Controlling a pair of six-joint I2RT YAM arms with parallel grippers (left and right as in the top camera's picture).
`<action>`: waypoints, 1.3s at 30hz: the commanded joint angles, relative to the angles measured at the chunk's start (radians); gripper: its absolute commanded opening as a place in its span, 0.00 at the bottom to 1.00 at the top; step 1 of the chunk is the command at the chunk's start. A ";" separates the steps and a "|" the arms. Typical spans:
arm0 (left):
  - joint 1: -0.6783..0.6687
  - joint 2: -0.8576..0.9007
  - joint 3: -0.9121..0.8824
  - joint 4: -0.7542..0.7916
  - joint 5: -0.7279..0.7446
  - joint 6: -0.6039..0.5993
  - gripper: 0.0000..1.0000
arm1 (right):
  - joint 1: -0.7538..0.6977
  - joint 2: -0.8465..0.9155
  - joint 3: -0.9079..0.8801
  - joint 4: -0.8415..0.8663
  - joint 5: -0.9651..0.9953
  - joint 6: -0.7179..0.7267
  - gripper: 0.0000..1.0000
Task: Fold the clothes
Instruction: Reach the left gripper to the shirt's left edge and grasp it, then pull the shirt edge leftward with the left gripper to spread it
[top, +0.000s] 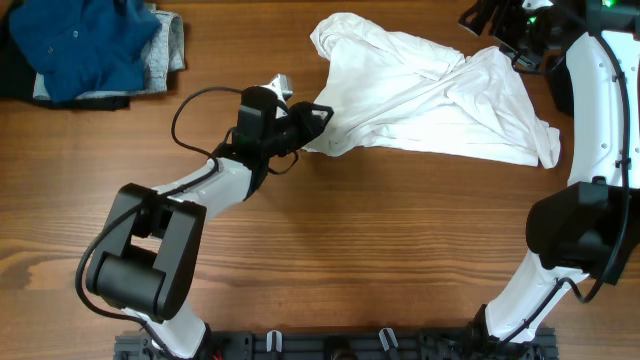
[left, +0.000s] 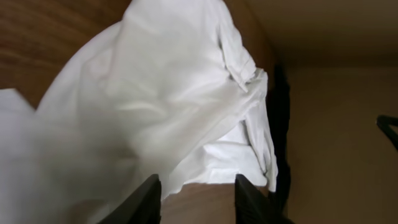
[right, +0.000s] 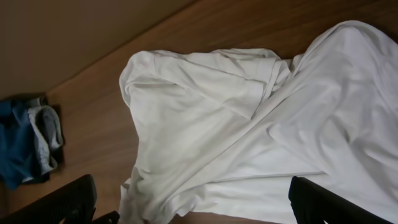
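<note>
The white T-shirt (top: 420, 95) lies crumpled on the wooden table (top: 380, 230), bunched into diagonal folds with one sleeve turned over on top. The left fingers (top: 318, 115) sit at the T-shirt's near-left corner, right at the point where the cloth narrows. In the left wrist view these fingers (left: 146, 202) stand apart with bare wood between them. The hem of the T-shirt (left: 161, 93) hangs just above and against the left-hand finger, and whether it touches cannot be told. Nothing is pinched between them.

The right fingers (top: 495, 22) hover off the T-shirt's far-right edge, above the cloth. From the right wrist camera the right fingers (right: 323, 202) are spread as wide as they go, one at each lower corner of the view, with the T-shirt (right: 205, 124) spread out below them and not gripped.

Well to the left of the T-shirt, across a stretch of bare table, is a heap of other clothes. A blue garment (top: 85, 45) lies on top, a grey garment (top: 172, 45) shows on the side nearest the T-shirt, and a black garment (top: 15, 72) pokes out on the side farthest from it
</note>
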 joint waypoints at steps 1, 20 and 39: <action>0.130 -0.024 0.010 -0.033 0.191 0.009 0.38 | 0.009 0.021 -0.004 -0.007 0.037 -0.023 1.00; 0.057 -0.064 0.084 -0.622 -0.043 0.187 0.58 | 0.013 0.021 -0.004 0.025 0.039 -0.003 1.00; 0.044 0.201 0.337 -0.598 -0.038 0.130 0.48 | 0.013 0.021 -0.004 -0.031 0.074 -0.076 1.00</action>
